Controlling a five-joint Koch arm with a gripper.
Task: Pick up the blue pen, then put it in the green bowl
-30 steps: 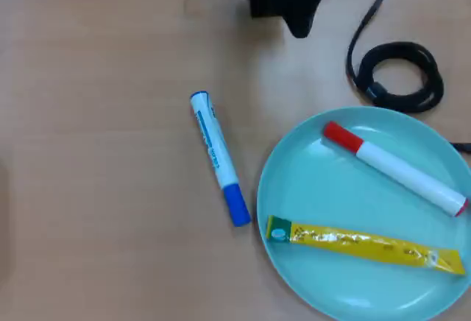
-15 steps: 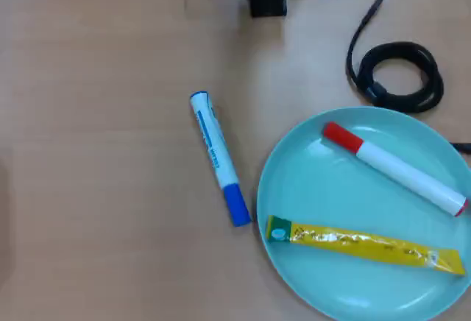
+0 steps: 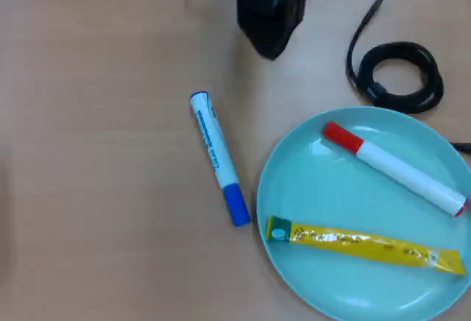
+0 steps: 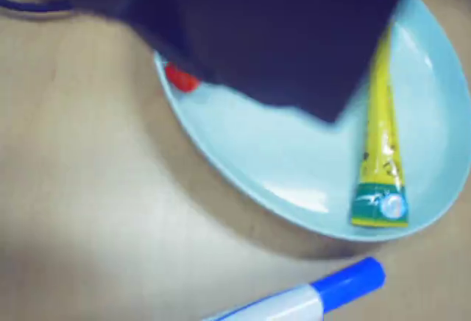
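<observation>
The pen (image 3: 218,158) lies flat on the bare table (image 3: 96,188) at centre-left of the overhead view, cap end toward the lower right and almost touching the bowl (image 3: 309,188), though a thin strip of wood seems to show between them. In the wrist view its blue cap (image 4: 346,284) sits at the bottom edge, just below the bowl's rim. The bowl fills the lower right of the overhead view and already holds a red marker (image 3: 394,168) and a yellow tube (image 3: 364,244), both lying flat, with a clear patch of glaze between them and at the left side.

The gripper (image 3: 271,26) hangs at top centre of the overhead view, well apart from the pen. It shows only as a dark blurred mass in both views, so I cannot tell whether its jaws are spread or pressed together; it appears to hold nothing.

A coiled cable (image 3: 397,74) lies at upper right, out of the likely path. The wood to the pen's left and above it is open, so a descent from there looks unobstructed, while the bowl rim crowds the cap end.
</observation>
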